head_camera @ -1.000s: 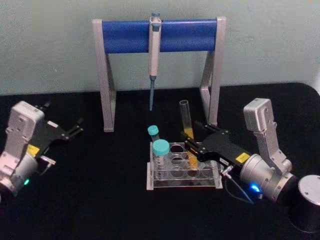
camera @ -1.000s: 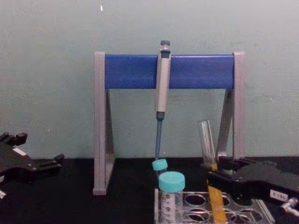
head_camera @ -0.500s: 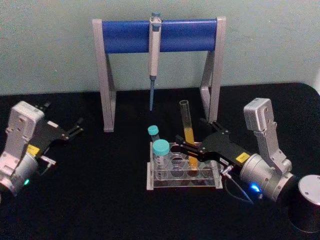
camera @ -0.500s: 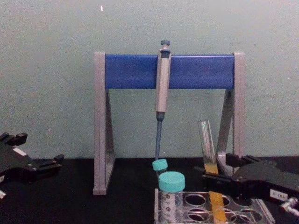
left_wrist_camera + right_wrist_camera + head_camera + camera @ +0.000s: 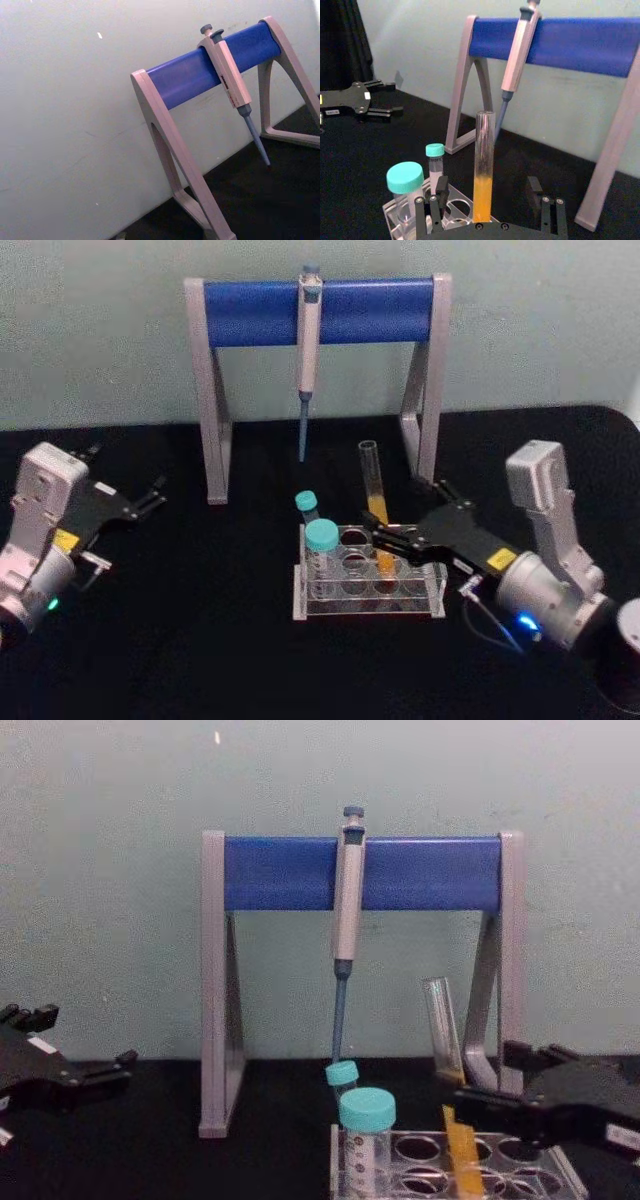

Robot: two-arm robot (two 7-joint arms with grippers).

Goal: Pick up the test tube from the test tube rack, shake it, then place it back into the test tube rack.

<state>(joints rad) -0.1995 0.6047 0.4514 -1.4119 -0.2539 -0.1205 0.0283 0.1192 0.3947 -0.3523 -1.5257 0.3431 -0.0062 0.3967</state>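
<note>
Two fingers of the right gripper (image 5: 490, 200) stood spread wide either side of the test tube (image 5: 374, 502), gripping nothing; tube sat upright in the rack (image 5: 366, 580) near the bench's middle. Best move, I judged: back straight off without clipping the tube. Open bench lay toward the right edge. Left gripper (image 5: 150, 498) parked, spread, empty, near the left edge.

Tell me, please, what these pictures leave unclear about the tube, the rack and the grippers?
- Test tube bottom: hidden inside the test tube rack, head view; seating unclear.
- Rack's front: cut by the chest view's lower edge.
- Left gripper: partly cut off by the chest view's left edge.
- Right gripper: body partly cut off, right wrist view.
</note>
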